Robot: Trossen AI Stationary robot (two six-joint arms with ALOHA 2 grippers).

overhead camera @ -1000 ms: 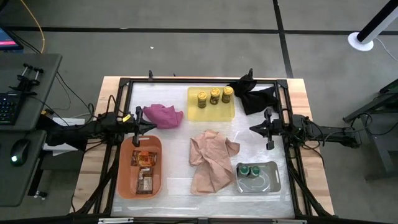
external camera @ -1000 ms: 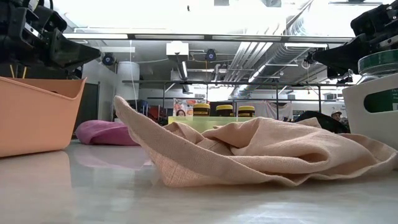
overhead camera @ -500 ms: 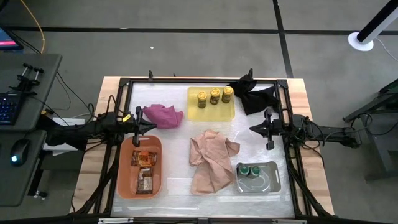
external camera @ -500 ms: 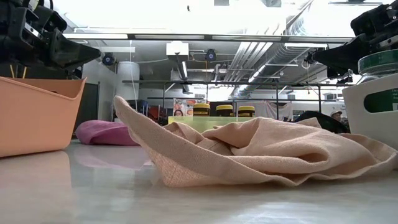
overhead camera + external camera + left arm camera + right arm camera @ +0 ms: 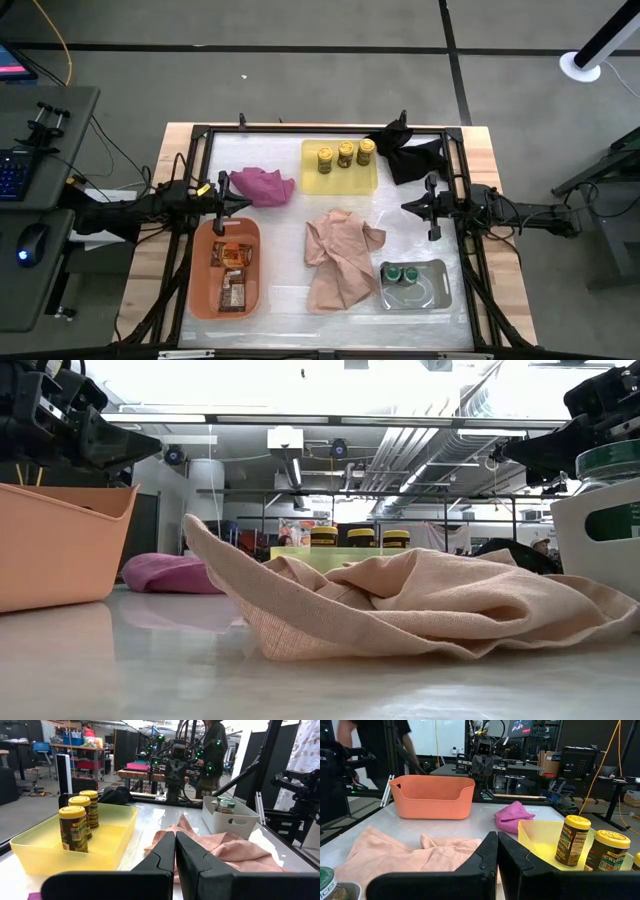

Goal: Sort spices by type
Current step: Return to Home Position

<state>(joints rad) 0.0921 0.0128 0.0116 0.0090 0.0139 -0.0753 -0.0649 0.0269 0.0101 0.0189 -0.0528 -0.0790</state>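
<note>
- The left fingers (image 5: 238, 203) are held above the left edge of the table (image 5: 497, 300), between the pink cloth (image 5: 262, 185) and the orange bin (image 5: 200, 295). In the left wrist view they are seen pressed together with nothing between them.
- The right fingers (image 5: 412, 207) are held by the right edge, between the black cloth (image 5: 412, 155) and the grey tray (image 5: 440, 295). They are likewise closed and empty.
- The sorting is judged complete.
  - The three yellow-lidded jars (image 5: 345, 154) are stood in the yellow tray (image 5: 310, 180), midway along the edge farthest from the low camera.
  - The two green-lidded jars (image 5: 401, 273) are stood in the grey tray, by the right corner of the nearest edge.
  - The packets (image 5: 231, 270) are laid in the orange bin, by the left corner of that edge.
- For the return to rest to be done well, each arm is best drawn straight back toward its own edge at its present height. The fingers are best left closed, so that no bin rim is clipped and neither the tan cloth (image 5: 342, 258) nor the pink cloth is snagged.
- Set against the earlier frames, nothing is found changed: both arms, all the jars, the packets and the cloths are placed as they were. The rest position is therefore judged to be reached already, or very nearly.
</note>
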